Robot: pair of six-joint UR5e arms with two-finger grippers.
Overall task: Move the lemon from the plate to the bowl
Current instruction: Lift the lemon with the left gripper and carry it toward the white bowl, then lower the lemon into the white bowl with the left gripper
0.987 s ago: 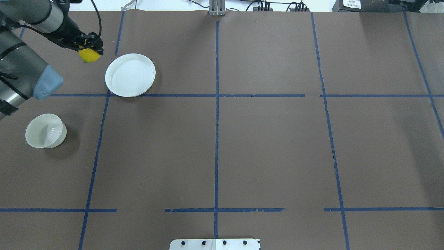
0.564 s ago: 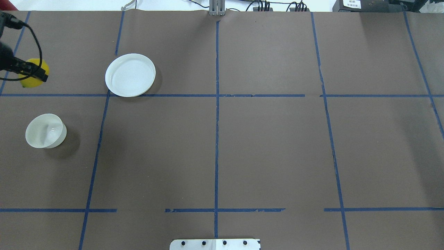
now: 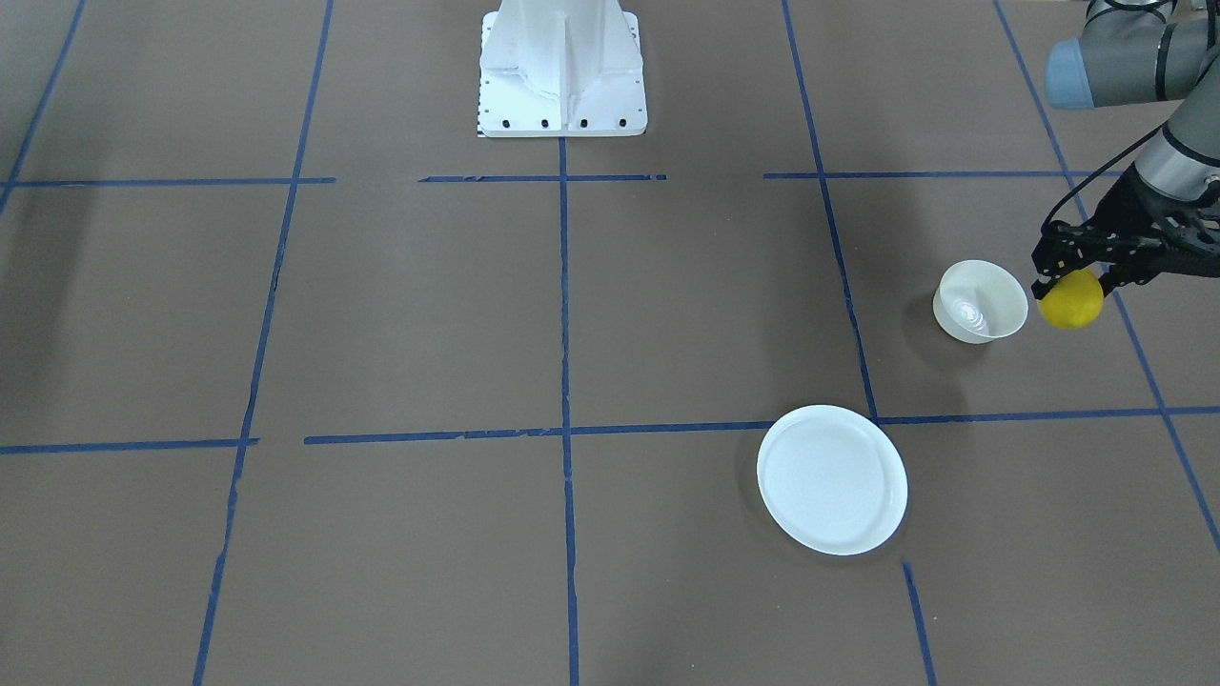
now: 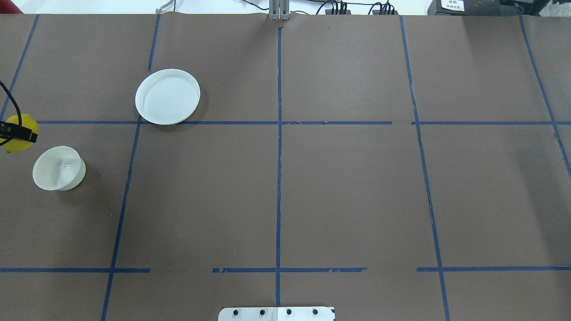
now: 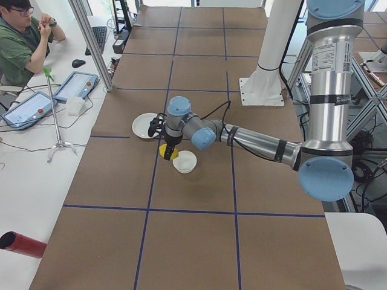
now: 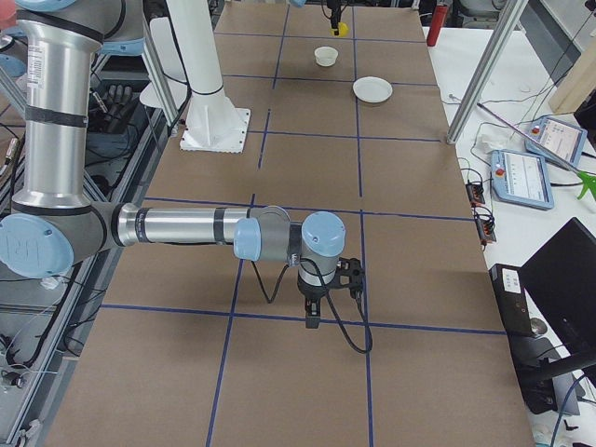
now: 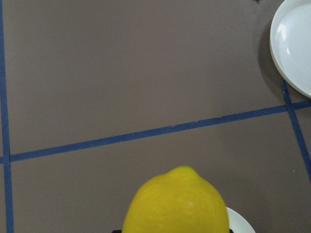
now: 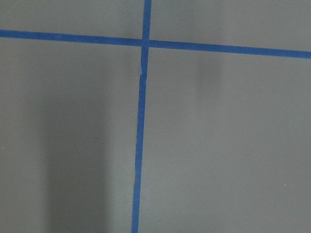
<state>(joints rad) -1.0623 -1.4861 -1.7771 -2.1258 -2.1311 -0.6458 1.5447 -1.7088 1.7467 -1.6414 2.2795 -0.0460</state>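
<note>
The yellow lemon (image 3: 1070, 301) is held in my left gripper (image 3: 1071, 282), which is shut on it above the table. It hangs just beside the small off-white bowl (image 3: 980, 303), on the outer side, not over it. In the overhead view the lemon (image 4: 17, 134) is at the left edge, just beyond the bowl (image 4: 58, 168). The white plate (image 3: 832, 479) is bare. The left wrist view shows the lemon (image 7: 177, 204) with the bowl's rim (image 7: 239, 224) behind it. My right gripper (image 6: 313, 315) shows only in the exterior right view, low over the table; I cannot tell whether it is open or shut.
The table is covered in brown paper with blue tape lines (image 4: 279, 147). The white robot base (image 3: 562, 71) stands at the middle of the robot's side. A person (image 5: 21, 42) sits at a side desk with tablets (image 5: 75, 84).
My left gripper has carried the lemon from beside the plate leftward and toward the robot, ending next to the bowl at the view's left edge. Plate and bowl have not moved.
</note>
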